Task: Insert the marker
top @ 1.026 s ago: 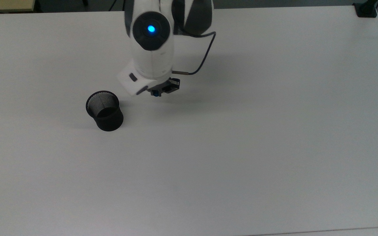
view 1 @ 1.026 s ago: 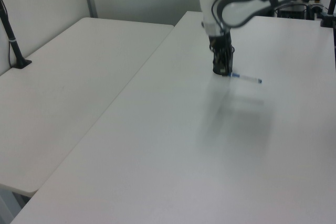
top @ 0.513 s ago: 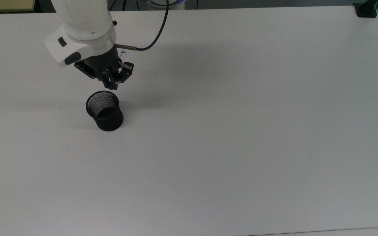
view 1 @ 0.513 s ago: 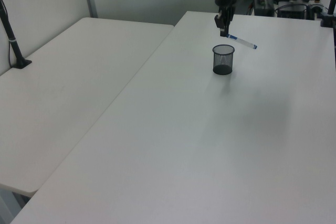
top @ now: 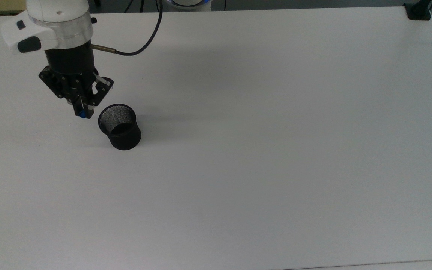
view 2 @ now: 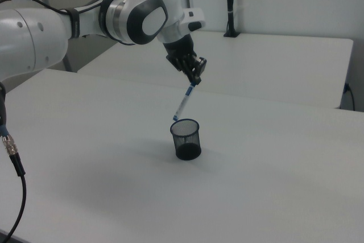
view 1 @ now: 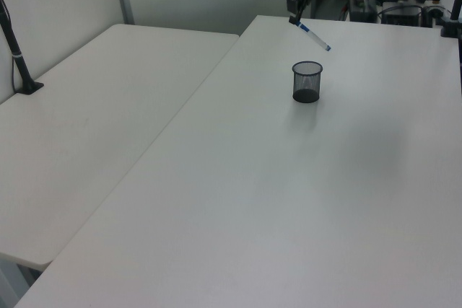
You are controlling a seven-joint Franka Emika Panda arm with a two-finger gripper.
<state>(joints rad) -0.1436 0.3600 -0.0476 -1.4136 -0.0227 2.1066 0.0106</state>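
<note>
A black mesh cup point(top: 119, 126) point(view 1: 307, 82) point(view 2: 186, 139) stands upright on the white table point(top: 261, 142). My gripper point(top: 83, 108) point(view 1: 294, 21) point(view 2: 195, 76) is shut on the marker point(view 2: 183, 102) point(view 1: 313, 36), a white barrel with blue ends. The marker hangs tilted from the fingers, high in the air, its lower blue end just above the cup's rim in the right view. In the top view the gripper is just left of the cup, and the marker's blue tip point(top: 83, 114) shows below the fingers.
A second white table point(view 1: 94, 113) point(view 2: 273, 61) stands beside this one. A black clamp point(top: 418, 10) sits at the far right corner in the top view. A black post point(view 1: 18, 55) is fixed on the neighbouring table.
The arm has swung to the top view's left and risen, carrying the marker from right of the cup to just left of it. The marker has tilted from near level towards upright.
</note>
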